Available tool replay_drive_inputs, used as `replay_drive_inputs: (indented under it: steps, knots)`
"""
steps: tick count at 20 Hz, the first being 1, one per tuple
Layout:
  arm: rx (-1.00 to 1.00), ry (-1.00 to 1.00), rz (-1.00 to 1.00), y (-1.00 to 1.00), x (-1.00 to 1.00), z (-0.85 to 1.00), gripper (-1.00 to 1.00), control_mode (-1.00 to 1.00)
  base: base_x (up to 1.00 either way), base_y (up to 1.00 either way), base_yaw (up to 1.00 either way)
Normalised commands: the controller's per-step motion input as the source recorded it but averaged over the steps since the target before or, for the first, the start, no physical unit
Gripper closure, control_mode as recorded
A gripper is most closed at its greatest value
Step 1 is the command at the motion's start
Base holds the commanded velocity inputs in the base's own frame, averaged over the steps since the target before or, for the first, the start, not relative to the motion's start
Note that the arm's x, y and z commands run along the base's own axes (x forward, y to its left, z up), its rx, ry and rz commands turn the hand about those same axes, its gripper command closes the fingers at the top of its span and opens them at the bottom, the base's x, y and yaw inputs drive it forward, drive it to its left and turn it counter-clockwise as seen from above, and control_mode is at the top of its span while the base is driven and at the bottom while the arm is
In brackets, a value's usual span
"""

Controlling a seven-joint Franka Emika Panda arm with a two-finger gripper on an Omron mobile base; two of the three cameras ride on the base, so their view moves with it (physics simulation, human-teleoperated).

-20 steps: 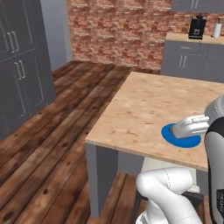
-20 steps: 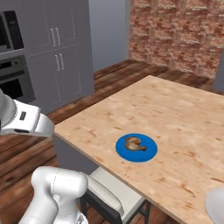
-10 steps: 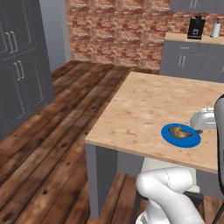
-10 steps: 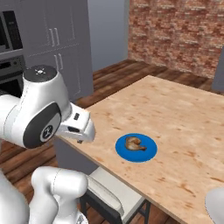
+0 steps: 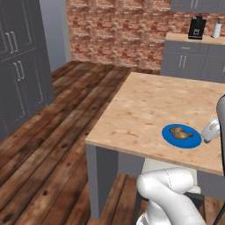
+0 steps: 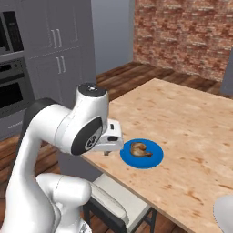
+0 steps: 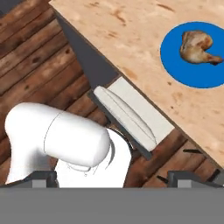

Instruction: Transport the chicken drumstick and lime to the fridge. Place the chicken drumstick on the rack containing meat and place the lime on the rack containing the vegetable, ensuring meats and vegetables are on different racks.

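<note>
Start on the left of the hand view. There you see the wood floor (image 7: pixel 30 57), far below your gripper (image 7: pixel 112 178). The gripper looks down past the side of the table (image 7: pixel 131 26), so it is off the table edge and not over the food yet.

Next comes the chair (image 7: pixel 131 114). It is pushed in under the table, below the gripper and a bit ahead of it. Stay above it when you move.

Your two fingertips (image 7: pixel 43 176) stand far apart at the bottom of this view. The gripper is wide and loose, and it holds nothing. That is good, because I think your first job is to reach for the food.

Now look up and to the right of the gripper. The blue plate (image 7: pixel 175 65) lies flat on the table, near the edge. The chicken drumstick (image 7: pixel 197 47) lies on its side in the middle of the plate, so it cannot roll away. It is near the gripper but apart from it. From the right base view, the hand is just beside the plate, at the table edge.

I think you have to swing the gripper over the plate and come down on the thick part of the drumstick. It is lumpy, so it could slip. The lime and the fridge come later.
</note>
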Motion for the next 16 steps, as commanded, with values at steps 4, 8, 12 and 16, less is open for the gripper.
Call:
replay_drive_inputs:
  steps: [4, 8, 12, 16]
  knots:
    - [-0.04, 0.01, 0.5, -0.44, 0.49, -0.41, -1.0, -1.0, 0.0, 0.0, 0.0]
    - [-0.09, 0.01, 0.6, -0.48, 0.5, -0.43, -1.0, -1.0, 0.0, 0.0, 0.0]
    - [-0.07, 0.01, 0.61, -0.53, 0.29, -0.38, -1.0, -1.0, 0.0, 0.0, 0.0]
    - [-0.04, 0.0, 0.63, -0.53, 0.3, -0.38, -1.0, -1.0, 0.0, 0.0, 0.0]
